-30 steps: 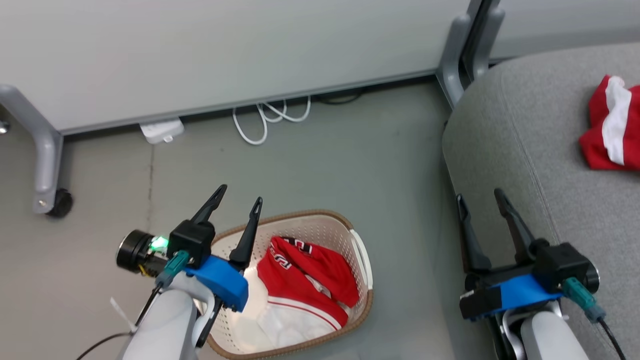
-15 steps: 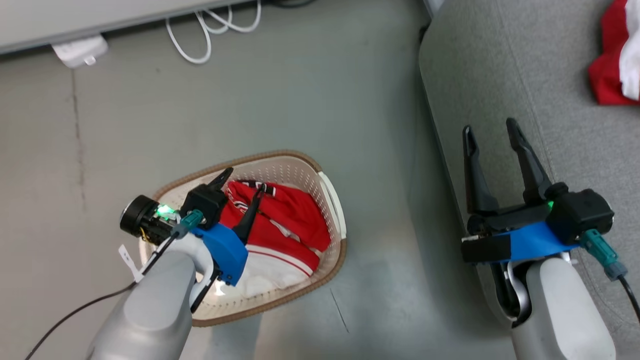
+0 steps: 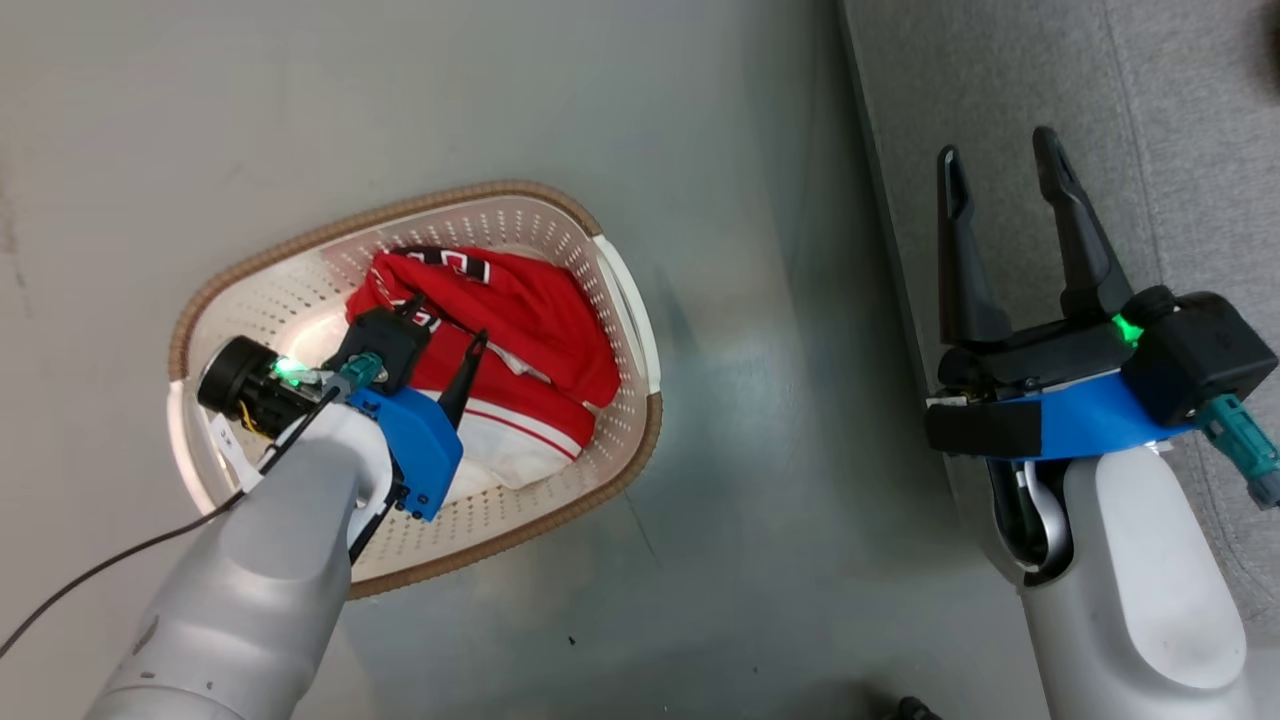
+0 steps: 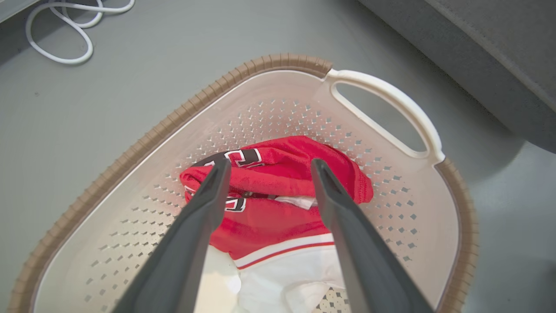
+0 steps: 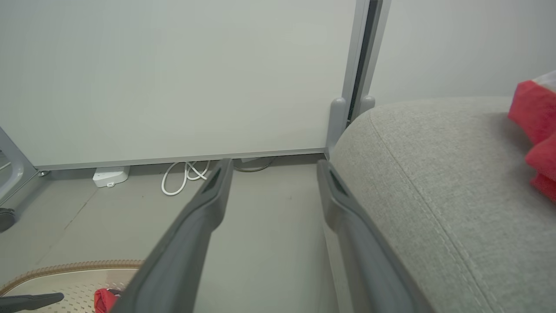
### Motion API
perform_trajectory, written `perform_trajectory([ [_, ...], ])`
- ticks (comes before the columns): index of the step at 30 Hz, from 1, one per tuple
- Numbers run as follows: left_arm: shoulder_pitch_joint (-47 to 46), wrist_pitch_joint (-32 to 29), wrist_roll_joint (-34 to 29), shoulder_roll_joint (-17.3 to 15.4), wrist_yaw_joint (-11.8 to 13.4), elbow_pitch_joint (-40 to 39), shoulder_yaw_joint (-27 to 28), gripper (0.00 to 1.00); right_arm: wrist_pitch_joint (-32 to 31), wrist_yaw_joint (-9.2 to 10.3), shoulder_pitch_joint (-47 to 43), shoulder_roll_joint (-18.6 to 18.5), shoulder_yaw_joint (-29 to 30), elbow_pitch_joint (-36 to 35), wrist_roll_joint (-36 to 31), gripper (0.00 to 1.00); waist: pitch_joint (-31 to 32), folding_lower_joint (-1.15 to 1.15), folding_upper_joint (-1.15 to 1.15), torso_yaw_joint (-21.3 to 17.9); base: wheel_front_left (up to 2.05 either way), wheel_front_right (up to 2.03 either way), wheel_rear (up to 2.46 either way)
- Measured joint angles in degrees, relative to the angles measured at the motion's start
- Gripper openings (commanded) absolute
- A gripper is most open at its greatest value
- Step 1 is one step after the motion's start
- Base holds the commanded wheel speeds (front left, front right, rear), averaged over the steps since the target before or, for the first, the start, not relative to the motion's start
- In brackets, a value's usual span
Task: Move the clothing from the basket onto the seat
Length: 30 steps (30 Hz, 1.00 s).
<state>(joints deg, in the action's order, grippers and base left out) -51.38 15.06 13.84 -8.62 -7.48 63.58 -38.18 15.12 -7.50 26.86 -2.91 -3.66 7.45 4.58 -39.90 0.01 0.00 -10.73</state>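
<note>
Item: clothing, red jerseys with white panels and black-and-white lettering, bunched in the basket. One more red piece already lies on the seat.

Handling: we judge it light, limp and not fragile. It will drape and trail when lifted and may catch on the basket's holes. We would pinch the raised red fold by the lettering, deep enough to take more than one layer.

Hands: the left hand is open inside the basket, its fingers straddling the top fold. We cannot tell whether they touch it. The right hand is open and empty at the seat's edge.

Surface: we note a smooth grey floor; the basket stands on it, near the seat.

Room: pale wall panel, with a white cable coiled at its foot.
</note>
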Motion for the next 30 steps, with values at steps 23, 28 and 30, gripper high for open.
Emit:
perform_trajectory([
  [23,-13.29,-1.41,7.24,-1.25,0.59,9.26,0.65,1.00,0.00,-0.01,4.12,0.00,0.73,-5.27,-1.56,1.00,-15.85,-0.01,0.00,-1.06,0.00,0.00,0.00],
  [28,-14.72,-2.97,8.75,-1.70,1.26,9.81,1.65,1.00,0.00,-0.01,4.67,0.00,0.56,-5.70,-1.56,1.00,-17.74,-0.01,0.00,-1.28,0.00,0.00,0.00],
  [30,-15.05,-3.22,8.76,-1.87,1.33,9.94,1.62,1.00,0.00,0.00,4.69,0.00,0.56,-5.84,-1.56,1.00,-18.41,-0.01,0.00,-1.41,0.00,0.00,0.00],
])
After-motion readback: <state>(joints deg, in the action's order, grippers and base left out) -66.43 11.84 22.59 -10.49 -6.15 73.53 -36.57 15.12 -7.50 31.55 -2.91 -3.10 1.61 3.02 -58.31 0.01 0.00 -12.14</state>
